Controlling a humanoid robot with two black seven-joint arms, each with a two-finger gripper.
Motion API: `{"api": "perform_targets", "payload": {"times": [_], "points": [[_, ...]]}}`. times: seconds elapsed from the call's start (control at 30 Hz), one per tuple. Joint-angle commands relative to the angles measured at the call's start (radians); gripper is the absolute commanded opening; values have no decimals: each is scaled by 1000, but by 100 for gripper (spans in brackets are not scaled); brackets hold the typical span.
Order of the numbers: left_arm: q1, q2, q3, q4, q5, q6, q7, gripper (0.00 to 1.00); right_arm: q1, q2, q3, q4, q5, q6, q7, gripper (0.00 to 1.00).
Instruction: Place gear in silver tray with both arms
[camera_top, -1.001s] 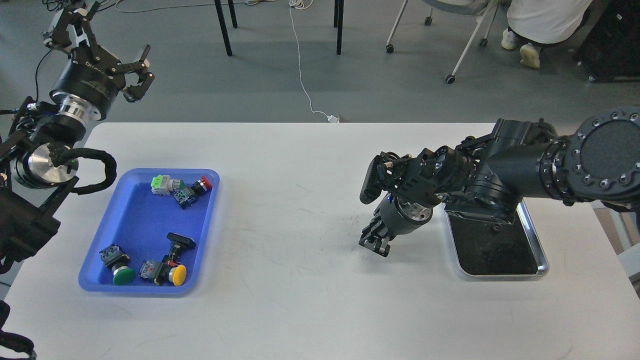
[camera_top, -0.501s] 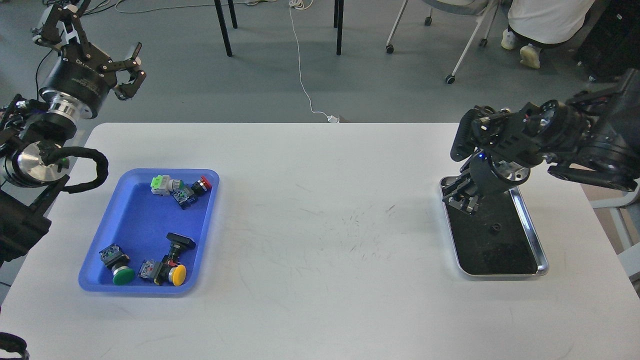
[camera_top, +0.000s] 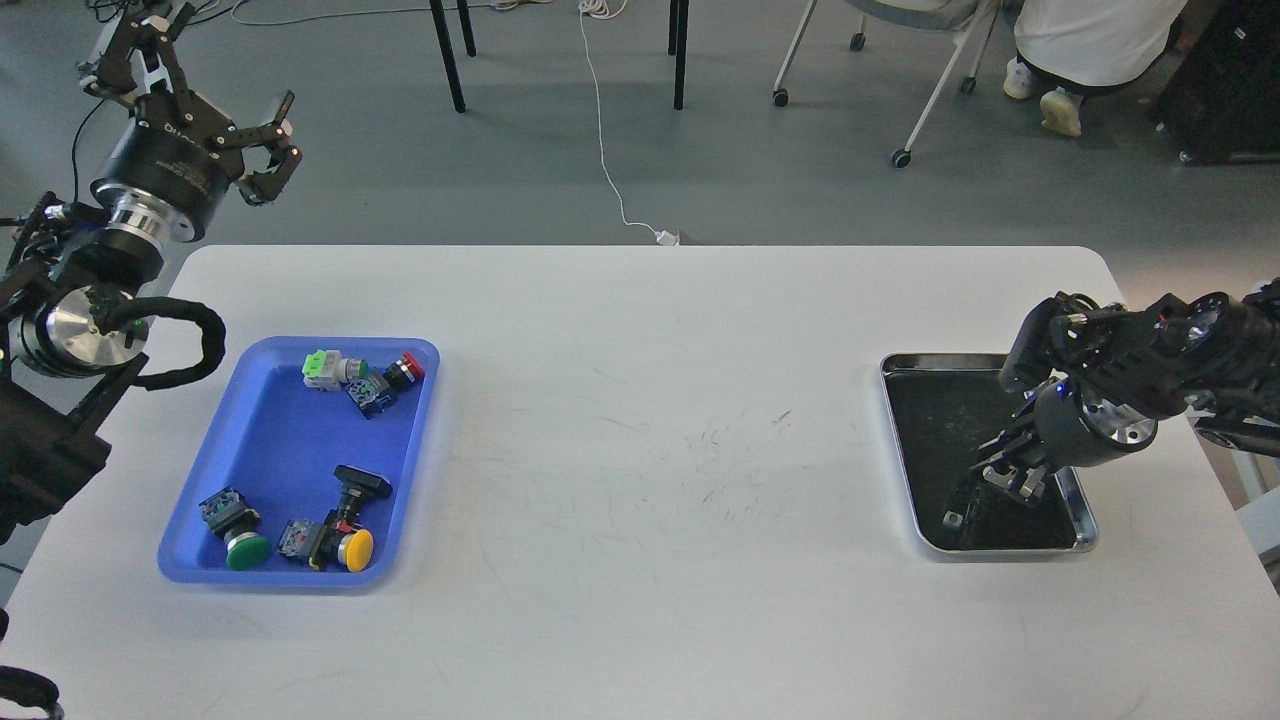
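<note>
The silver tray (camera_top: 905, 440) lies on the right side of the white table, its dark bottom reflecting my arm. My right gripper (camera_top: 1015, 473) points down over the tray's right half, close to its bottom. Its dark fingers cannot be told apart. No gear shows in the tray; the spot under the gripper is hidden. My left gripper (camera_top: 215, 95) is raised beyond the table's far left corner, open and empty.
A blue plastic tray (camera_top: 270, 440) on the left holds several push-button switches with green, yellow and red caps (camera_top: 345, 545). The white table (camera_top: 640, 480) spans the view. Chair legs, a white cable and a seated person are on the floor behind.
My right arm swung from the table's middle to the right and brought its gripper over the silver tray. A small dark gear seen in the tray half a second ago is now covered. My left gripper shifted slightly.
</note>
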Motion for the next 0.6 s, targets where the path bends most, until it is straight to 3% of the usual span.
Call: {"api": "perform_targets", "payload": {"times": [0.0, 0.3, 0.4, 0.57], "points": [[-1, 0, 0, -2, 2, 1, 0, 98, -6, -2, 12, 4, 0, 0, 0, 33], [-6, -2, 2, -2, 6, 3, 3, 98, 8, -19, 81, 26, 11, -11, 0, 62], [-14, 1, 2, -2, 6, 1, 7, 98, 19, -42, 203, 6, 47, -11, 0, 97], [-17, 0, 0, 0, 8, 0, 9, 98, -44, -97, 579, -83, 299, -8, 0, 99]]}}
